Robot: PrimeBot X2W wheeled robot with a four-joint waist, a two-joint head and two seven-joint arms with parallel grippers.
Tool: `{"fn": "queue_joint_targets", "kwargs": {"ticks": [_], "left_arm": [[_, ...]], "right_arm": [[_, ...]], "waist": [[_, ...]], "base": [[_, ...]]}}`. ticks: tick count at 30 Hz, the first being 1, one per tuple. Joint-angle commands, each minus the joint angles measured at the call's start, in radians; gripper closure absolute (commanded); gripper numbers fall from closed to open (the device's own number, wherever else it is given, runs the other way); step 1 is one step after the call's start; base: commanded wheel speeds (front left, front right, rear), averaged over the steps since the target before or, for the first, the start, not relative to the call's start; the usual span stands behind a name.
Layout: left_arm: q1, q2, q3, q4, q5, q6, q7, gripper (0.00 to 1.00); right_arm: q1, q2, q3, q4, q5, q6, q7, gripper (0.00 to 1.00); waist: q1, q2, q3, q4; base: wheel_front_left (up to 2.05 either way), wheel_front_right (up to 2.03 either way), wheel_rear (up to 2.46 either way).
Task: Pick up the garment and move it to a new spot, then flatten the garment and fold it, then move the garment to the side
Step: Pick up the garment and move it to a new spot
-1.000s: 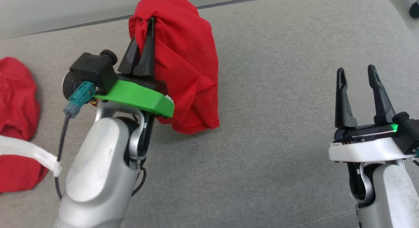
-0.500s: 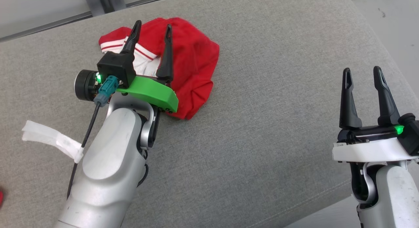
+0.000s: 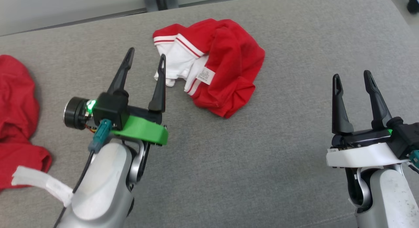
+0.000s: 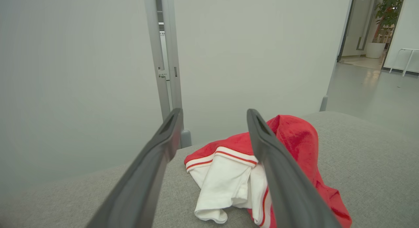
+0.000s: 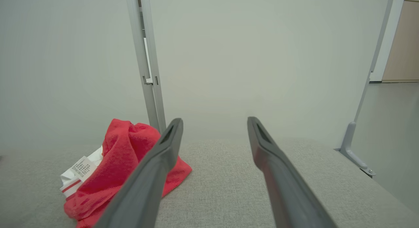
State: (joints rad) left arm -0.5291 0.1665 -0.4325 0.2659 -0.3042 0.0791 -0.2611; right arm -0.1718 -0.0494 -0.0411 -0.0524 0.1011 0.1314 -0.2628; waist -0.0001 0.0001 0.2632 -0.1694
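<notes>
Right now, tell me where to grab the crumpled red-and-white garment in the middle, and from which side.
Grip the striped band at the garment's left edge: it is a finished hem lying exposed, while the rest is bunched. Come from the left with the open left gripper, probably the nearest to that edge.

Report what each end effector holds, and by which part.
Nothing. The left end effector and right end effector are open; the red garment lies loose.

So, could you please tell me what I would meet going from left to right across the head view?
From the left: red cloth → left gripper → garment → right gripper.
</notes>
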Motion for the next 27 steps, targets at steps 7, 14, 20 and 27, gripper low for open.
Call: {"fn": "queue_joint_targets", "kwargs": {"ticks": [7,14,20,27], "left_arm": [[0.228,0.015,0.027,-0.19,0.066,-0.027,-0.003,0.0],[0.375,-0.058,0.101,-0.261,0.123,-0.029,-0.003,0.0],[0.419,-0.103,0.168,-0.286,0.145,-0.043,-0.003,0.0],[0.428,-0.114,0.184,-0.272,0.171,-0.075,-0.004,0.0]], "right_arm": [[0.027,-0.002,0.019,0.007,-0.029,-0.001,-0.003,0.0],[0.051,-0.002,0.028,0.013,-0.033,-0.001,-0.003,0.0],[0.061,-0.002,0.046,0.021,-0.027,-0.001,-0.003,0.0],[0.058,-0.002,0.06,0.028,-0.022,-0.001,-0.003,0.0]], "waist": [[0.0001,-0.0001,-0.088,0.154],[0.0001,-0.0001,-0.106,0.186],[0.0001,-0.0001,-0.109,0.192],[0.0001,-0.0001,-0.106,0.184]], "base": [[0.0,0.0,0.0],[0.0,0.0,0.0],[0.0,0.0,0.0],[0.0,0.0,0.0]]}}
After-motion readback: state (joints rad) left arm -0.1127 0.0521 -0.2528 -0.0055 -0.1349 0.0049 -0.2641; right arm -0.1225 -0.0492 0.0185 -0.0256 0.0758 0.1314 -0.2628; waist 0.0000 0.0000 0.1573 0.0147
